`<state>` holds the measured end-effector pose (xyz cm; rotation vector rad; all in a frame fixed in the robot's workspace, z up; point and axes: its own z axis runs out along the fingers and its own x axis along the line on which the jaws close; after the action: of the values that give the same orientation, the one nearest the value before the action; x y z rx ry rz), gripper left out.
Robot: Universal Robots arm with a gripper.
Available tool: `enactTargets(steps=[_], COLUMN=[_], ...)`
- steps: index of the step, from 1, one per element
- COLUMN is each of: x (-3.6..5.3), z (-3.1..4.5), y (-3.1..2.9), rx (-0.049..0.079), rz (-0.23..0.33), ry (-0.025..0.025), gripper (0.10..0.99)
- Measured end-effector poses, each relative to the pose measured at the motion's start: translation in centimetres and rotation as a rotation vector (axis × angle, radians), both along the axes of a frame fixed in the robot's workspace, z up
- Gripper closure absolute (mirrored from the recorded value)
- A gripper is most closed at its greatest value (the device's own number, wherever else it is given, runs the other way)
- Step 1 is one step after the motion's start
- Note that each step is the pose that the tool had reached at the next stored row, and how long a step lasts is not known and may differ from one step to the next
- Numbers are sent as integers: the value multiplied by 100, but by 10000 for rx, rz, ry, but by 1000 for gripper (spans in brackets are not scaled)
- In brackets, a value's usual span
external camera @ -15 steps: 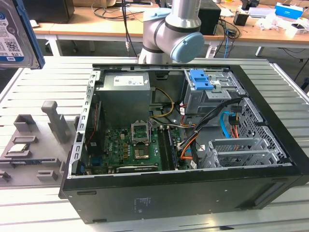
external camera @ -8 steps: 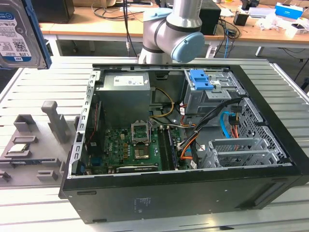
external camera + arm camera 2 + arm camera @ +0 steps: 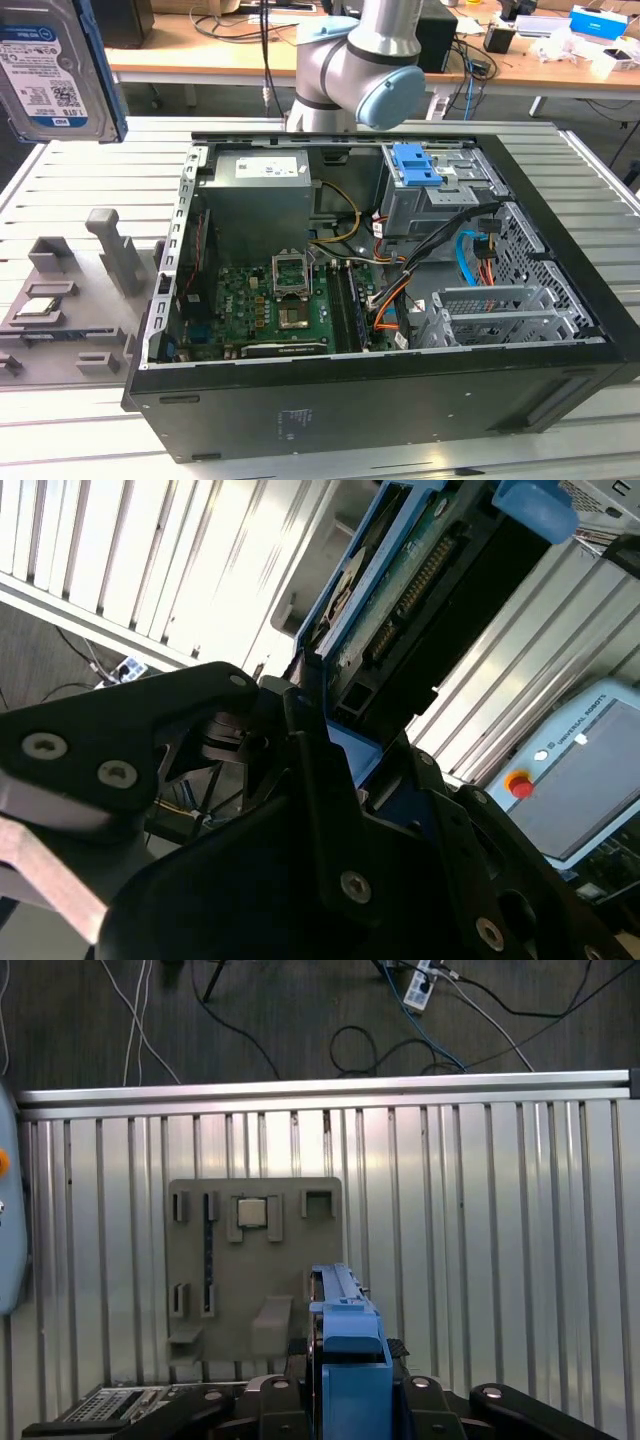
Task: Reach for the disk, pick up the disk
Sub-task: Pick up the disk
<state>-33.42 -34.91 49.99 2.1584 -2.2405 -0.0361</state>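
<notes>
The disk (image 3: pixel 55 65), silver with a white-and-blue label and blue side rails, hangs in the air at the top of the exterior view's left, above the slatted table. In the first wrist view the disk (image 3: pixel 345 1325) shows edge-on, its blue rail standing up between the black fingers of my gripper (image 3: pixel 345 1365). The second wrist view shows the disk (image 3: pixel 420 590) with its connector edge and circuit board, held in the gripper (image 3: pixel 340 745). My gripper is shut on the disk.
An open computer case (image 3: pixel 560 330) fills the middle of the table, with a blue bracket (image 3: pixel 417 165) in its drive bay. A grey fixture plate (image 3: pixel 290 1260) with a small silver chip (image 3: pixel 251 1212) lies below the disk. The arm (image 3: pixel 360 60) stands behind the case.
</notes>
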Motion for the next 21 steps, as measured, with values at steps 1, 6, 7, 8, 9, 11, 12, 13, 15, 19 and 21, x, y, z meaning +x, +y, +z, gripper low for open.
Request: enactTargets(steps=[1, 6, 7, 8, 9, 11, 12, 13, 15, 19, 21], x=[38, 237, 290, 424, 501, 736, 802, 920, 1249, 1419, 1476], z=[0, 0, 0, 0, 0, 0, 1, 0, 0, 1, 0], y=[1, 9, 11, 17, 20, 30, 34, 40, 57, 65, 68], rx=[0, 0, 0, 0, 0, 1, 0, 0, 0, 0, 0], rz=[0, 3, 3, 6, 8, 13, 13, 16, 21, 24, 25], ry=[1, 1, 0, 1, 0, 0, 1, 0, 1, 1, 1], gripper=[718, 718, 718, 718, 718, 718, 718, 718, 718, 718, 718])
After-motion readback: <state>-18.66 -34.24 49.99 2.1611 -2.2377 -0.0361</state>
